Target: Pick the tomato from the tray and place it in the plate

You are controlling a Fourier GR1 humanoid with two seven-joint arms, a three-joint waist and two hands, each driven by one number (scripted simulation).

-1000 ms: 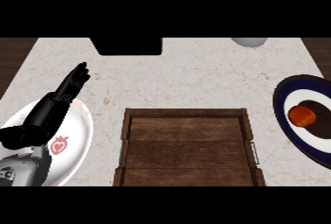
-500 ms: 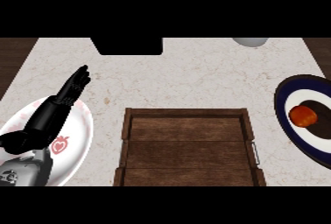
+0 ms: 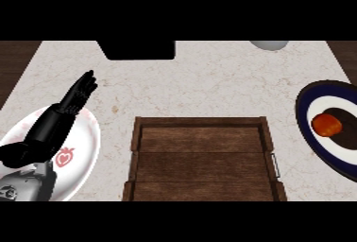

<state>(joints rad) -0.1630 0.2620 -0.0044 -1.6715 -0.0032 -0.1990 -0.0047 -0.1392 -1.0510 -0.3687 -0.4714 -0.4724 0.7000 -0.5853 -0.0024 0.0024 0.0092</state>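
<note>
Counter (image 3: 209, 90): pale marble top, with wide free space between its things.
Tray (image 3: 203, 160): wooden, in the middle, nothing inside.
Tomato (image 3: 326, 124): already lying in the dark-rimmed plate (image 3: 307, 101) at the right edge, so the task looks finished.
Left hand (image 3: 59, 120): resting over the white plate (image 3: 83, 156), fingers straight and together, holding nothing.
Right hand: not visible.

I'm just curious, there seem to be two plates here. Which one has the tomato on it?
The dark blue-rimmed plate at the right edge holds the tomato. The white plate at the left lies under the left hand.
</note>
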